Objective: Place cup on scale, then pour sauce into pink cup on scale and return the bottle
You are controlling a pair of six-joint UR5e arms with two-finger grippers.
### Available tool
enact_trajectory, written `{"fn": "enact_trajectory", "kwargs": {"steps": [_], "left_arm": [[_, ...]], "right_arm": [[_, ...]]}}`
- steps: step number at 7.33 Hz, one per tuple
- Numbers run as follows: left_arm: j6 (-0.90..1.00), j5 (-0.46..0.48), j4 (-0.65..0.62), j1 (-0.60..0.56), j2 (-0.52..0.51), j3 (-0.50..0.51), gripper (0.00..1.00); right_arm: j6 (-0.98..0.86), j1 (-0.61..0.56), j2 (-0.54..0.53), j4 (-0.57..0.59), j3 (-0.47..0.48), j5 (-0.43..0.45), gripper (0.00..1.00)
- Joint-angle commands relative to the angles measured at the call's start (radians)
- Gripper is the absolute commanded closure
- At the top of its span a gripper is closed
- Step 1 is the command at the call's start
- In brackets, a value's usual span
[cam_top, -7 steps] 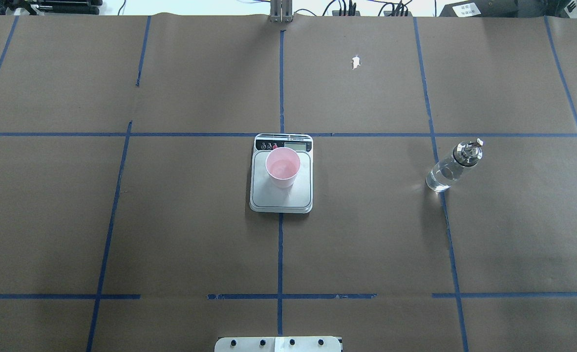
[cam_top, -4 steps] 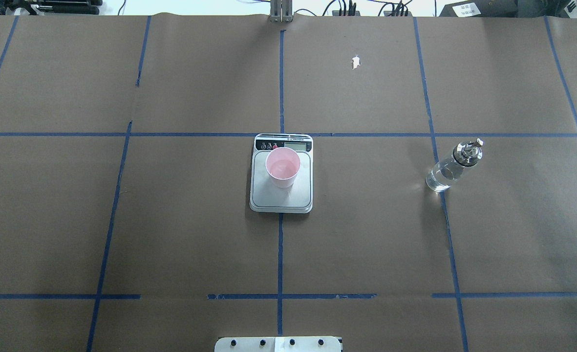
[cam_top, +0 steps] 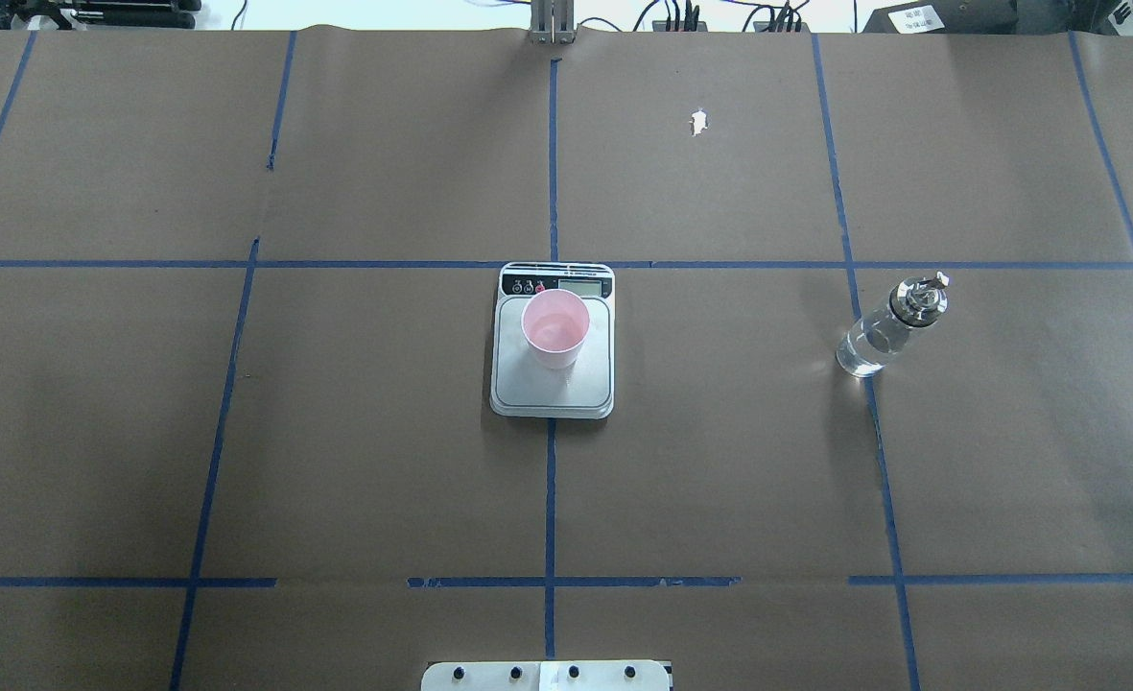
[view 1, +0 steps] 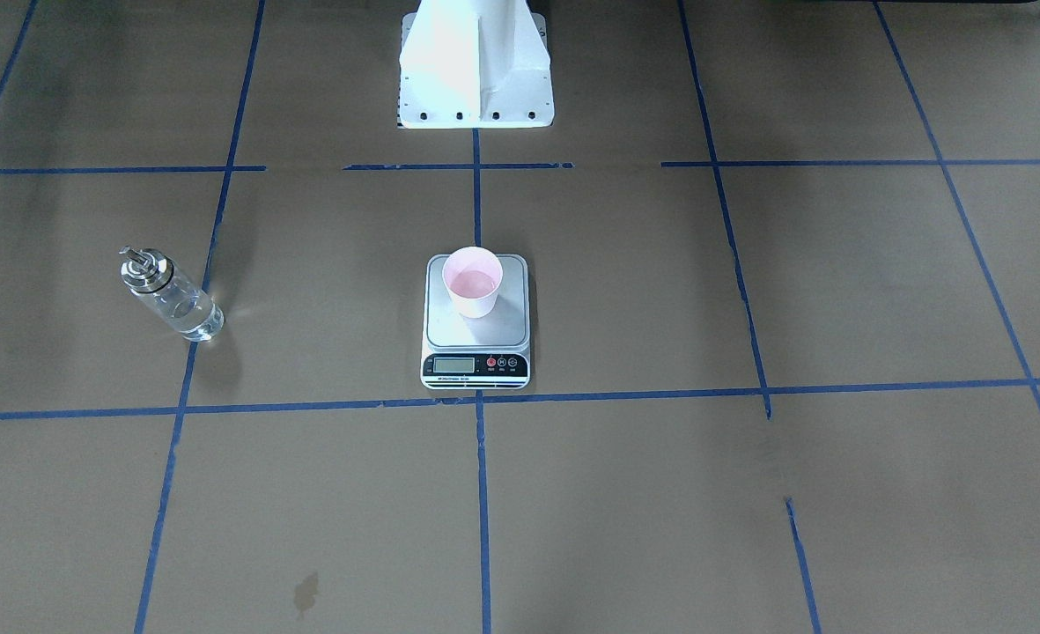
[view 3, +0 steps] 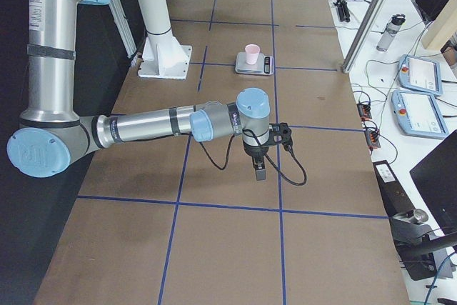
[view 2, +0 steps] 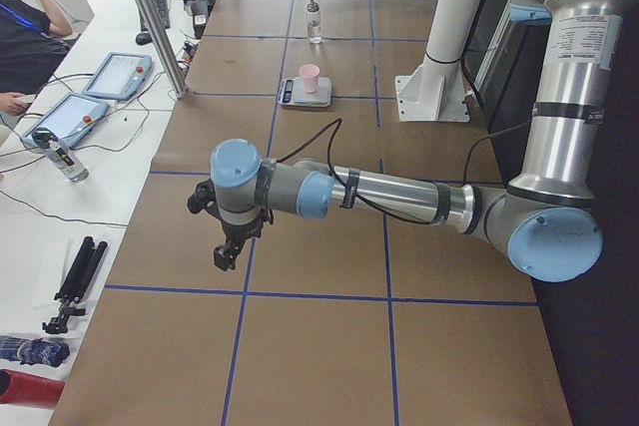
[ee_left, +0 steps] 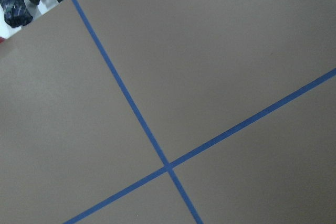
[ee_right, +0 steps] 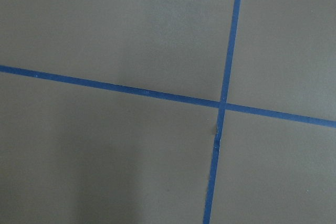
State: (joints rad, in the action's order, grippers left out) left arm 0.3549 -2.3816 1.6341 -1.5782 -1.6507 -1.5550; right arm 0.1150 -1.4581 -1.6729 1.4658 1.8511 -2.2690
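Two end effectors hang over bare tape crosses at opposite ends of the counter (cam_top: 719,461), and neither appears in the overhead or front view. The left end effector (view 2: 228,254) and the right end effector (view 3: 260,171) show only in the side views, so I cannot tell whether their fingers are apart or together. Both wrist cameras see brown paper and blue tape.

The glass bottle (cam_top: 890,326) stands upright on its base, long axis vertical, on a tape line well to the robot's right of the scale (cam_top: 553,389). The right arm is therefore the nearer one. From its end effector the bottle lies inward, toward the middle of the counter. I judge that any reach for it would come from that side, closing across the round body below the silver cap.

The bottle holds clear sauce (cam_top: 863,350) in its lower part. The pink cup (cam_top: 555,331) sits upright on the steel platform, towards the display end. Its inside shows a faint sheen, and I cannot tell whether that is liquid. Cup and bottle are well apart.
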Motion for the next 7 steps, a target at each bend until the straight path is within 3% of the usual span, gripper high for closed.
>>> {"fn": "enact_trajectory", "kwargs": {"steps": [1, 3, 5, 7], "left_arm": [[0.009, -0.056, 0.033, -0.017, 0.019, 0.089, 0.00], [0.009, -0.039, 0.036, -0.014, 0.045, 0.096, 0.00], [-0.054, 0.106, 0.029, -0.014, 0.034, 0.067, 0.00], [-0.094, 0.104, 0.026, -0.011, 0.035, 0.056, 0.00]], "right_arm": [[-0.009, 0.001, -0.004, -0.001, -0.004, 0.011, 0.00], [0.003, 0.002, -0.007, 0.004, -0.022, 0.008, 0.00], [0.003, 0.001, -0.001, 0.020, -0.100, -0.017, 0.00], [0.003, -0.008, -0.004, 0.041, -0.130, -0.081, 0.00]]}}
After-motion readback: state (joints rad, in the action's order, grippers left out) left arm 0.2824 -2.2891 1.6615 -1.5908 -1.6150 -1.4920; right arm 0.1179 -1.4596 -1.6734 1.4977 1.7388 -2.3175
